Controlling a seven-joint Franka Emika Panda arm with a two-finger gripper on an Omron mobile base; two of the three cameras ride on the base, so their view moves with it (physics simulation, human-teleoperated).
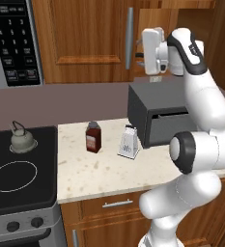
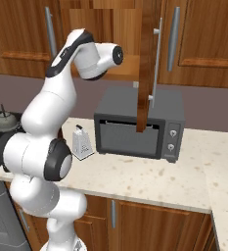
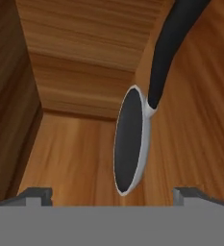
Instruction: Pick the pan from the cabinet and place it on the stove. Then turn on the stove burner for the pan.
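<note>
Inside the cabinet [image 3: 80, 53], the pan [image 3: 129, 141] lies ahead of the wide-open gripper [image 3: 113, 194], its handle [image 3: 168, 48] reaching back toward the camera.

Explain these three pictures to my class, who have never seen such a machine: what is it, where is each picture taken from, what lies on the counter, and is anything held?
It is a white robot arm in a simulated kitchen. Two pictures look over it from behind, left and right; the third looks out from its hand into a wooden cabinet at a pan. On the counter stand a jar, a grater and a dark oven; a kettle sits on the stove. The gripper is open, holding nothing.
</note>
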